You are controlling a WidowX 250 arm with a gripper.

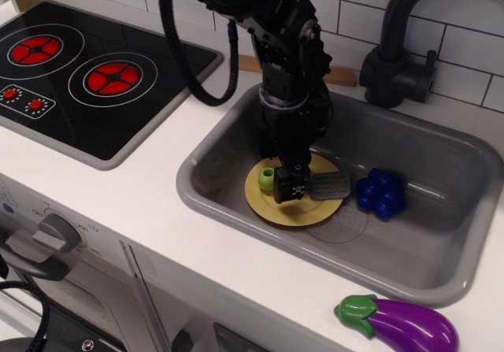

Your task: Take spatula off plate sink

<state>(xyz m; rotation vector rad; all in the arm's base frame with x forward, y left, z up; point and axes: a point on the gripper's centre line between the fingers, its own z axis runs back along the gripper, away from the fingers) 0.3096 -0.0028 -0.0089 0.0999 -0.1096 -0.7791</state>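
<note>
The spatula lies across the mustard-yellow plate [276, 209] in the grey sink [441, 250]. Only its lime-green handle end [268, 179] and its grey slotted blade [331, 184] show. My gripper [290, 185] is down on the plate over the middle of the handle, with its black fingers [291, 187] covering that part. The fingers hide their own gap, so I cannot tell whether they are closed on the handle. The spatula rests flat on the plate.
Blue toy grapes [382, 192] lie in the sink just right of the plate. A purple eggplant [402, 324] lies on the counter's front edge. A black faucet [398, 53] stands behind the sink, and a black stovetop [79, 68] is at the left.
</note>
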